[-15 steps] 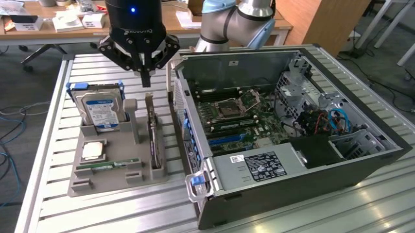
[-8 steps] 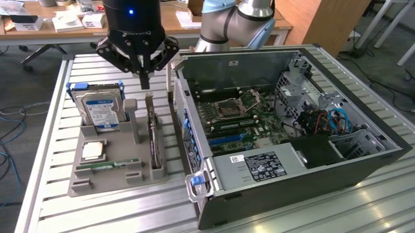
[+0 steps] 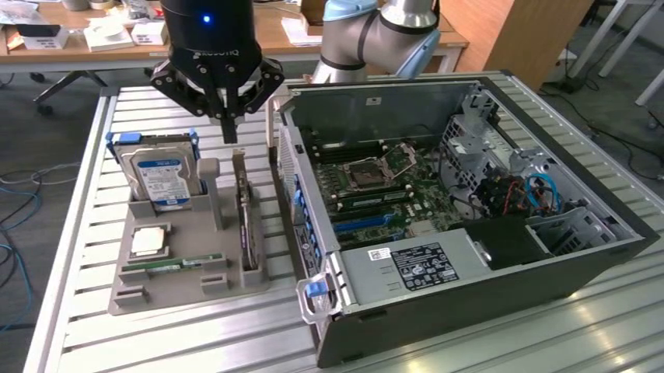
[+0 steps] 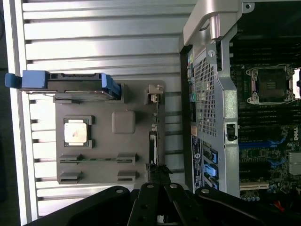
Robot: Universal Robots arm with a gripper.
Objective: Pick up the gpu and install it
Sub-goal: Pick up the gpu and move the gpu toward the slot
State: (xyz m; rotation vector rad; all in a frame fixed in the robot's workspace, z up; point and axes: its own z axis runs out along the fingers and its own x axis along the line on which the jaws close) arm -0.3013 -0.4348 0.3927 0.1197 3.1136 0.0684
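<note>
1. I see the pincer (image 3: 228, 132) clenched, its two black fingers pressed together into one point and grasping nothing.
2. It hangs in the air just above the far end of the gpu (image 3: 242, 210); a clear gap shows between them in the exterior view.
3. The gpu stands on its long edge in a slot of the grey holder (image 3: 182, 291), along the holder's edge nearest the computer case (image 3: 581, 256).
4. From the wrist view the gpu (image 4: 153, 143) reads as a thin dark strip, with the closed pincer (image 4: 160, 175) lined up over one end of it.
5. The holder sits on the slatted metal counter (image 3: 186, 334) towards the counter's edge on the exterior view's left; the case fills the counter's other side, just beside the holder.
6. Also in the holder: a hard drive (image 3: 161, 179) with a blue-white label, upright at the far end in blue rails – a square processor chip (image 3: 151, 241) lying flat – a green memory stick (image 3: 171, 265) on edge near the front.
7. The case lies open on its side, so I look straight down onto the motherboard (image 3: 384, 186) with its empty processor socket.
8. In the wrist view I find the same layout – holder (image 4: 101, 141), hard drive (image 4: 70, 84), chip (image 4: 76, 132), memory stick (image 4: 99, 159), case (image 4: 225, 103), counter (image 4: 103, 42).
</note>
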